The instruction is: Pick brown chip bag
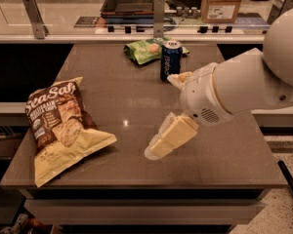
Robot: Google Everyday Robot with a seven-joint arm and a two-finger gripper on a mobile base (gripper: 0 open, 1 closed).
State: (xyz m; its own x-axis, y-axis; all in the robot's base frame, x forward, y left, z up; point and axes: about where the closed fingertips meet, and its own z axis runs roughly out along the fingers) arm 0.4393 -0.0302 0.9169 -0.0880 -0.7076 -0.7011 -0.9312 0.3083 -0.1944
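Note:
The brown chip bag (pixel 58 126) lies on the left part of the brown table (pixel 224 160), dark brown top with white "Sea Salt" lettering toward the back, pale yellow end toward the front edge. My gripper (pixel 161 115) hangs over the middle of the table, to the right of the bag and apart from it. Its cream fingers (pixel 172 136) are spread wide and hold nothing. The white arm (pixel 244 84) reaches in from the right.
A blue soda can (pixel 171 60) stands upright at the back middle, just behind the gripper. A smaller green snack bag (pixel 144 50) lies beside it. Behind the table runs a counter with a dark tray (pixel 132 1) and a cardboard box (pixel 222 4).

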